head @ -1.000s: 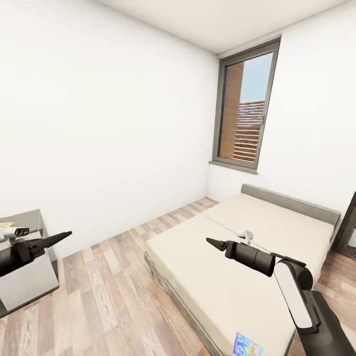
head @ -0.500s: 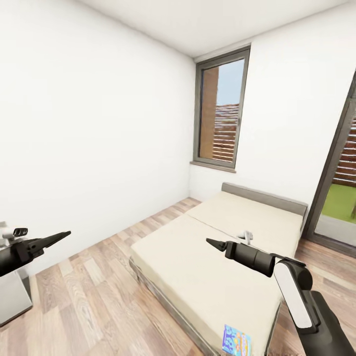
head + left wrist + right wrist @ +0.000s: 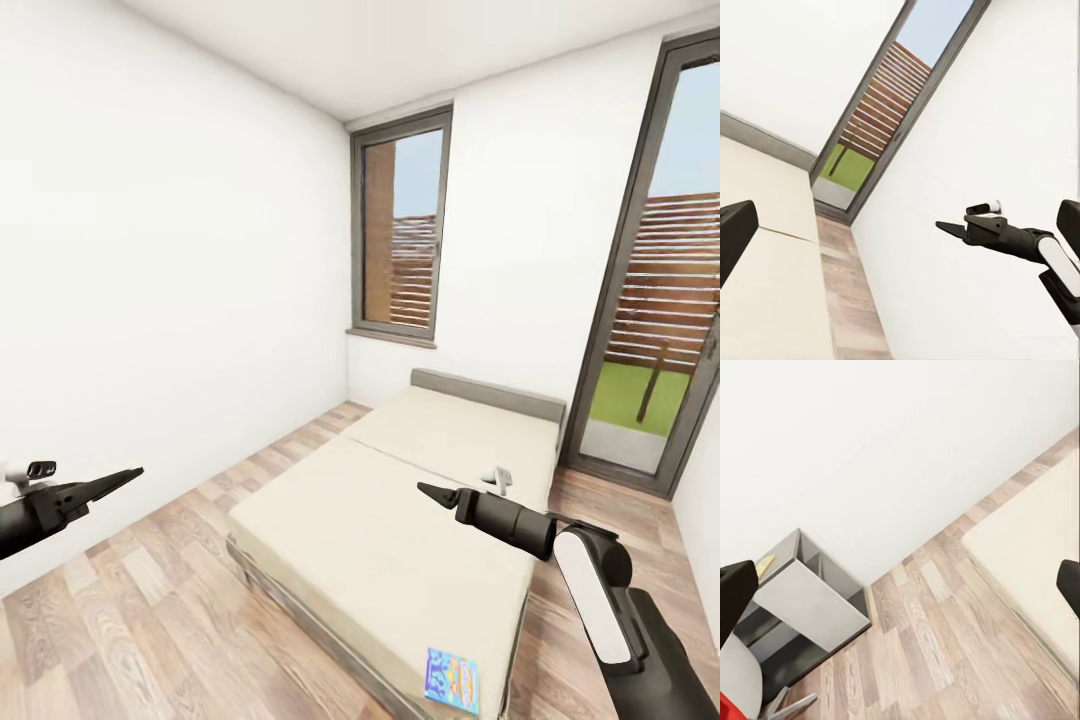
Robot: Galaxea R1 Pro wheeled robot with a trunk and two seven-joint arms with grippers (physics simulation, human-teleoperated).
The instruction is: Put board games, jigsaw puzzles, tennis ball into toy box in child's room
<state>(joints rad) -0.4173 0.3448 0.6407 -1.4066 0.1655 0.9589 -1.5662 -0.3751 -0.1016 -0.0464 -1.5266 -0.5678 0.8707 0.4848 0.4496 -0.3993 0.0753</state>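
A board game point(image 3: 452, 680) with a blue, colourful cover lies flat on the near corner of the beige bed point(image 3: 400, 520). My left gripper point(image 3: 128, 475) hangs open over the wood floor at the left, well away from the bed. My right gripper point(image 3: 430, 491) is open above the middle of the mattress, with nothing between its fingers. The right wrist view shows a grey table point(image 3: 810, 592) against the white wall, with a small yellowish flat item point(image 3: 765, 564) on top, too small to identify. The toy box, the puzzles and the tennis ball are out of view.
A tall window point(image 3: 400, 235) stands in the far wall behind the bed. A glass door point(image 3: 660, 300) to a garden is at the right. Wood floor point(image 3: 150, 600) runs between the left wall and the bed. A white chair point(image 3: 739, 675) stands by the table.
The head camera has swung to the right: the grey table has left the picture at the left and the glass door has come in. Both arms keep the same pose.
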